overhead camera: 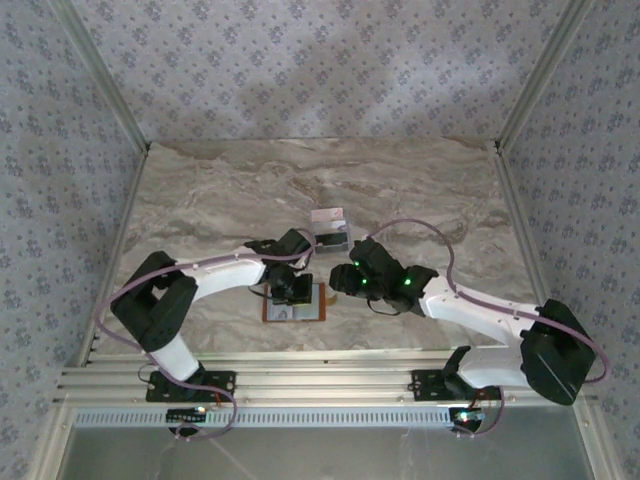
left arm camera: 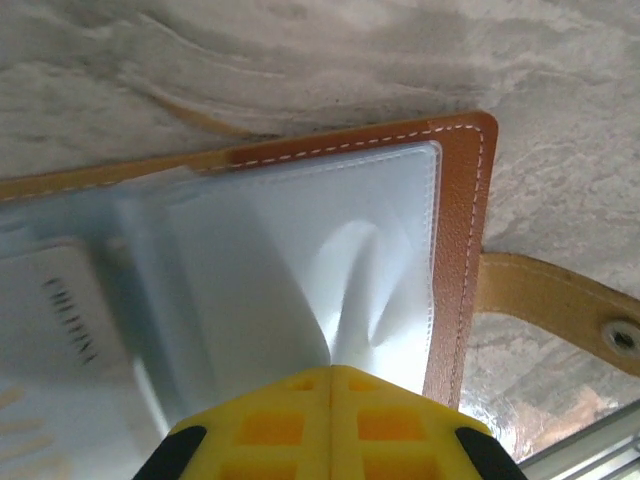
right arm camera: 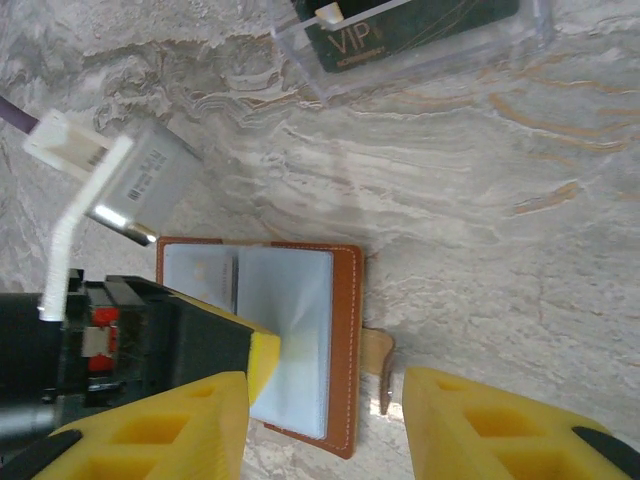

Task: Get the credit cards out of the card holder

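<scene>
Presses closed left jaws onto glossy sleeve of stitched orange-brown leather card holder; holds right jaws apart, empty, over marbled worktop.

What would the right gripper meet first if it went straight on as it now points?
Likely the card holder's brown edge beside its strap, just ahead of the right gripper; depth is unclear.

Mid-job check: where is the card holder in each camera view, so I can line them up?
Top external: card holder lies low centre, between the two arms.
Left wrist: close up, centre and left, lying open.
Right wrist: lower centre.
Shared landmark: left gripper, its yellow tips down on the holder.
</scene>
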Controlling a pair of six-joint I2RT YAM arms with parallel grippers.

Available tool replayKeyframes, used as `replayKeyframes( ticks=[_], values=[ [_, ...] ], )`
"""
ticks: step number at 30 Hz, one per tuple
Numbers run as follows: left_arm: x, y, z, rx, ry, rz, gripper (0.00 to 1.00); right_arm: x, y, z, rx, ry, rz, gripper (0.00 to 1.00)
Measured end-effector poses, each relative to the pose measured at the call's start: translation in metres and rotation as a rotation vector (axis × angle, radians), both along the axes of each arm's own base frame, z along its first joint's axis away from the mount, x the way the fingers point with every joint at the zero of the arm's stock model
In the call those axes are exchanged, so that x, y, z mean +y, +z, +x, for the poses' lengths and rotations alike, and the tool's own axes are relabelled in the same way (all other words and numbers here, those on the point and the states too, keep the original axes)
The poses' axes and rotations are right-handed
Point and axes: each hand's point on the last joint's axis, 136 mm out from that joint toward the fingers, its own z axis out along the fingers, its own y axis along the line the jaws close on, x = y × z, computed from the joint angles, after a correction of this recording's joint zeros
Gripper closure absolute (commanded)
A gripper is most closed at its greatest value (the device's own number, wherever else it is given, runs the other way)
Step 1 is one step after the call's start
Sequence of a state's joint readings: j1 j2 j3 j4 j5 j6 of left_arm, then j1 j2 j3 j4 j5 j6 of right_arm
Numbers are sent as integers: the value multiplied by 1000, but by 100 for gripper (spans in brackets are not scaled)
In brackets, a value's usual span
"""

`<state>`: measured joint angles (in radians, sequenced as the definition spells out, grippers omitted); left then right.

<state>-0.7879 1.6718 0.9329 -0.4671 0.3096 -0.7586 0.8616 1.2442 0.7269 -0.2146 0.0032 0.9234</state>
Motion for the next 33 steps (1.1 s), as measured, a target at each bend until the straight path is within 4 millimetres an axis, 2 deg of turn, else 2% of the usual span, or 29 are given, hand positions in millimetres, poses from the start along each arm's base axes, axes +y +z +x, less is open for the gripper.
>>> replayKeyframes(
  ticks=[2,9,13,18,22,27,33],
  values=[
    [-3,-6,-1,16,-3,4,93,-2,-2,1,3,-5,-3,53],
    [-9,-4,3,11,4,-19,93,-1,-7,-4,25,13,-3,53],
    [-6,4,9,-33,20,-17,92,4,-21,-7,64,43,-23,53],
    [22,39,27,-126,112,-73,90,19,-39,-12,132,99,-27,56],
    [52,51,36,-167,188,-79,90,44,-40,-12,159,156,2,60],
    [84,31,22,-123,220,-12,86,79,-38,-10,184,231,52,65],
    [102,6,0,-55,221,36,86,111,-45,-9,226,294,75,70]
  ],
)
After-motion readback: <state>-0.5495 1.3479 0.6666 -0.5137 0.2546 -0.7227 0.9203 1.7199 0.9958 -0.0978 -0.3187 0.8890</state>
